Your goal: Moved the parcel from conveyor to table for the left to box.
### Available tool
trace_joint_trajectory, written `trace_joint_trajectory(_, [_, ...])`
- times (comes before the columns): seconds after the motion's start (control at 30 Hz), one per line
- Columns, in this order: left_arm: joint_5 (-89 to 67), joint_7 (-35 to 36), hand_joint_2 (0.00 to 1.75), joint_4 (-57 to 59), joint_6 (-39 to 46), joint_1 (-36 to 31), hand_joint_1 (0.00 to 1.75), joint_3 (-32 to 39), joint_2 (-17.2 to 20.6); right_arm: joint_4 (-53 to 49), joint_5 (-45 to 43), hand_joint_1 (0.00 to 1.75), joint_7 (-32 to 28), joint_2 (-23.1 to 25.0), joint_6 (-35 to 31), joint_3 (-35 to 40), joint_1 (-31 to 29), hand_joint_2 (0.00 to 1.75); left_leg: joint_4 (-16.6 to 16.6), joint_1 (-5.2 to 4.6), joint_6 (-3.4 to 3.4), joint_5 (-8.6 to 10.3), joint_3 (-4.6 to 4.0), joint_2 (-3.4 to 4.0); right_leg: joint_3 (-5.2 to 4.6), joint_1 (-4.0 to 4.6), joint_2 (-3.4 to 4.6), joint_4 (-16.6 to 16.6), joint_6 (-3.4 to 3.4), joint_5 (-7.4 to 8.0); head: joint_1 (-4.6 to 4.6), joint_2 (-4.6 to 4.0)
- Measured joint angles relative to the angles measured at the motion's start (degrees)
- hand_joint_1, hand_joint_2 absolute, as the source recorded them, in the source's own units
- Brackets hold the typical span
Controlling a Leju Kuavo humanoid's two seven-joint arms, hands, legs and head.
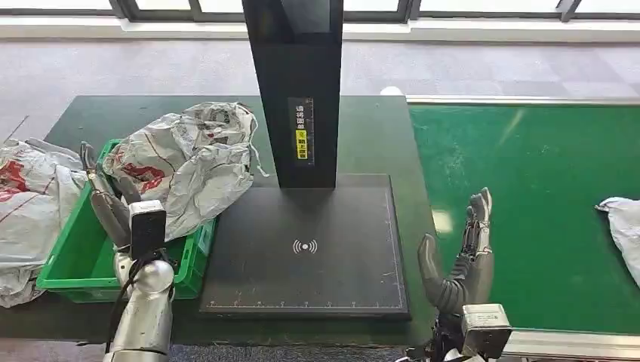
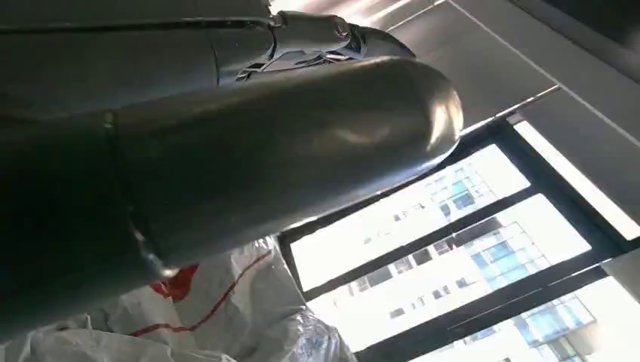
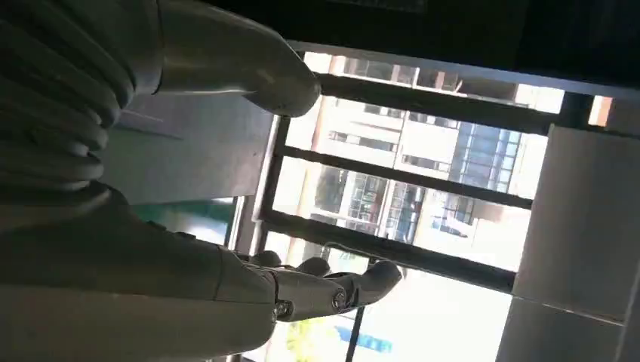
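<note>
Three bags: one (image 1: 192, 162) on green bin (image 1: 75, 256), one (image 1: 26, 204) beside, one (image 1: 623, 226) on conveyor (image 1: 528, 188); left hand (image 1: 106, 200), right hand (image 1: 464, 253) both spread, empty.

Grey carpet tiles (image 1: 151, 68) cover the floor beyond the dark green table (image 1: 98, 113); a white sill (image 1: 490, 30) runs beneath dark-framed windows (image 1: 377, 7); daylight streams in; through the panes (image 3: 423, 196), the wrist views show neighbouring high-rise buildings (image 2: 453, 204).
</note>
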Motion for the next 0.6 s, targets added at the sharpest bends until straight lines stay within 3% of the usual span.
trace_joint_trajectory(0.5, [0.6, 2.0, 0.00, -3.7, -4.1, 1.1, 0.00, -4.8, -0.4, -1.5, 0.0, 0.00, 0.0, 0.0, 0.3, 0.0, 0.7, 1.75, 0.0, 0.01, 0.00, 0.00, -0.01, -0.01, 0.00, 0.00, 0.01, 0.0, -0.01, 0.01, 0.00, 0.00])
trace_joint_trajectory(0.6, [3.7, -0.9, 0.00, -4.8, -6.8, 1.8, 0.00, -5.5, -0.5, -1.6, 0.0, 0.00, 0.0, 0.0, 0.4, 0.0, 0.7, 1.75, 0.0, 0.01, 0.00, 0.00, -0.01, 0.00, -0.01, 0.00, 0.02, 0.0, -0.01, 0.01, 0.00, 0.00])
